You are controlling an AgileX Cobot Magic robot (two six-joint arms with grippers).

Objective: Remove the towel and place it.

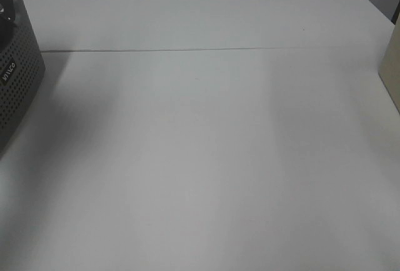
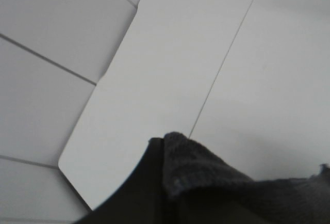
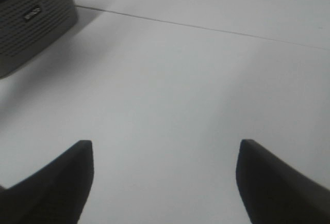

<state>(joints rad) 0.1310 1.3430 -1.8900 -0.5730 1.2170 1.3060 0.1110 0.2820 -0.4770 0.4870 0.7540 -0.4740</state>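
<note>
The dark charcoal towel (image 2: 216, 182) fills the lower part of the left wrist view, bunched against a black finger (image 2: 144, 188) of my left gripper (image 2: 161, 144), which is shut on it and held well above the white table (image 2: 170, 79). The exterior high view shows only a dark shape (image 1: 6, 5) above the grey perforated basket (image 1: 15, 77) at the far left edge; I cannot tell what it is. My right gripper (image 3: 166, 146) hangs open over bare table, its two black fingertips (image 3: 77, 177) wide apart, with the basket (image 3: 31, 20) off to one side ahead of it.
A thin seam (image 1: 212, 50) runs across the table. A beige object (image 1: 392, 65) stands at the right edge. In the left wrist view the table's rounded corner (image 2: 64, 167) and grey floor tiles (image 2: 46, 38) show below.
</note>
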